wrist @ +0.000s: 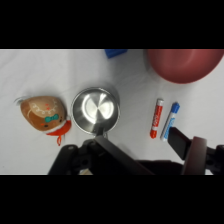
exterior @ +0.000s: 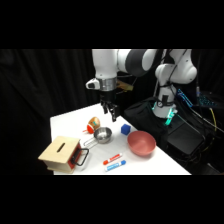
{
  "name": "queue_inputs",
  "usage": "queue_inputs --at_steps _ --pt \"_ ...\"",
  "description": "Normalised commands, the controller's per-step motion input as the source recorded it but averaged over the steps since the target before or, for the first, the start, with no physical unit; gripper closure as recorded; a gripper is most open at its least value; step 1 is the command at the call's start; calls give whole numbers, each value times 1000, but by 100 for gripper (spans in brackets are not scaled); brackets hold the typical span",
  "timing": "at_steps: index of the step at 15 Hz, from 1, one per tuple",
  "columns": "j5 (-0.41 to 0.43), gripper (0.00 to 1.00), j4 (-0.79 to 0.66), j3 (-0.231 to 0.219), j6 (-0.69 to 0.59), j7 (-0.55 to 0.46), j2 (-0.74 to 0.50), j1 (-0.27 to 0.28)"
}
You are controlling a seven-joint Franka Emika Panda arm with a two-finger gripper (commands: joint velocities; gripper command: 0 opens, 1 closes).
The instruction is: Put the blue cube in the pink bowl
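We judge the task not yet begun: the cube [exterior: 125, 129] sits on the table at frame centre, just left of the bowl [exterior: 141, 143], while the gripper [exterior: 111, 114], released and empty, hangs above.

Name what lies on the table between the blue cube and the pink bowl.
Nothing: in the side view only bare white table separates the blue cube from the pink bowl.

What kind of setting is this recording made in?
Probably a robotics lab bench: a white robot arm reaches over a white table set against a black curtain backdrop, with props laid out, including a wide reddish-pink bowl and a small bright-blue cube.
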Motion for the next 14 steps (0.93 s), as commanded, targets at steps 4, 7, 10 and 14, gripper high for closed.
queue_inputs --at_steps 4,7,10,14 --pt "-10 0 -74 7 49 -43 -44 -21" --pt "-48 0 -268 -23 175 -126 -142 -51" --pt "-58 0 -374 -32 248 -153 -231 -63" --pt "-51 0 -449 -27 291 -200 -313 -62"
